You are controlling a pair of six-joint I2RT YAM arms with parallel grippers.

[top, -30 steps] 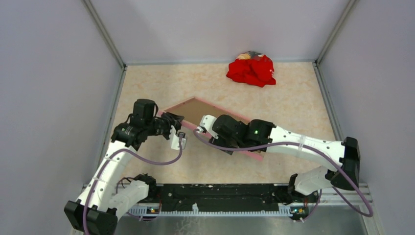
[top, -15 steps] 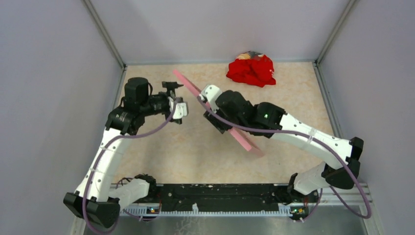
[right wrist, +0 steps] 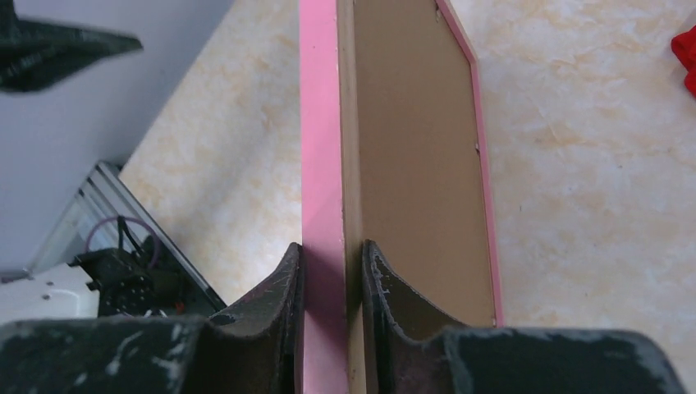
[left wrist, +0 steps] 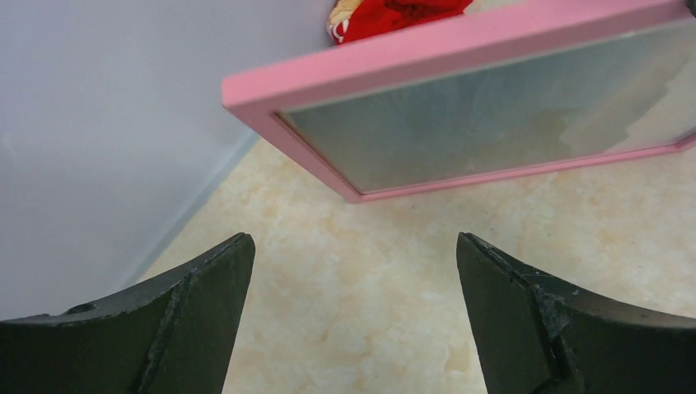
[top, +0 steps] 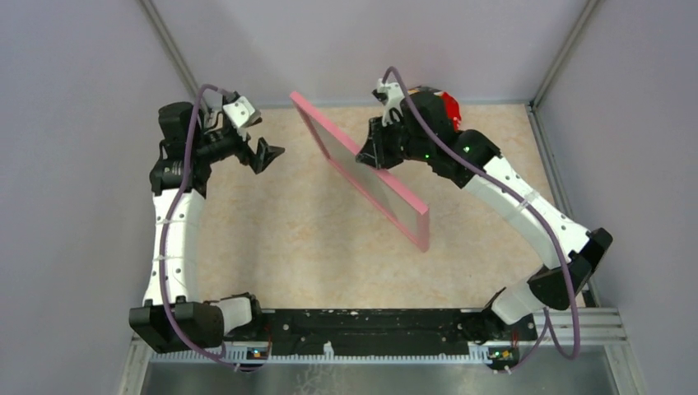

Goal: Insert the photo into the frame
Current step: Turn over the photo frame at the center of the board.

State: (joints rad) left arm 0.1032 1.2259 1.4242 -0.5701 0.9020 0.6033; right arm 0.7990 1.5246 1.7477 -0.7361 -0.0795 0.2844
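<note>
Standing frame (top: 362, 174): up on edge over the middle-back of the worktop (top: 313, 247), pink front toward the left arm, tan back toward the right. Cannot tell whether its low edge touches the surface.
Photo: not plainly seen. The pane (left wrist: 492, 115) shows dim grey-blue with a paler patch, maybe the print, maybe glare.
Back of frame: brown board (right wrist: 410, 164) fills the opening.
Right claw (right wrist: 331, 261): pinching the frame's rim, one finger on each face.
Left claw (left wrist: 353, 246): spread wide, holding nothing, well apart from the frame.
Just changed: a second ago the frame was held tilted above the worktop, back up, with both claws at it. The right arm has since swung it upright, and the left has let go and drawn off to the back-left.
Meaning: loading is likely finished and the front is being turned out; unconfirmed.
Surface: pale marbled beige, with a red cloth (left wrist: 394, 12) at the back.
Room: plain grey walls (top: 82, 123), metal corner posts.
</note>
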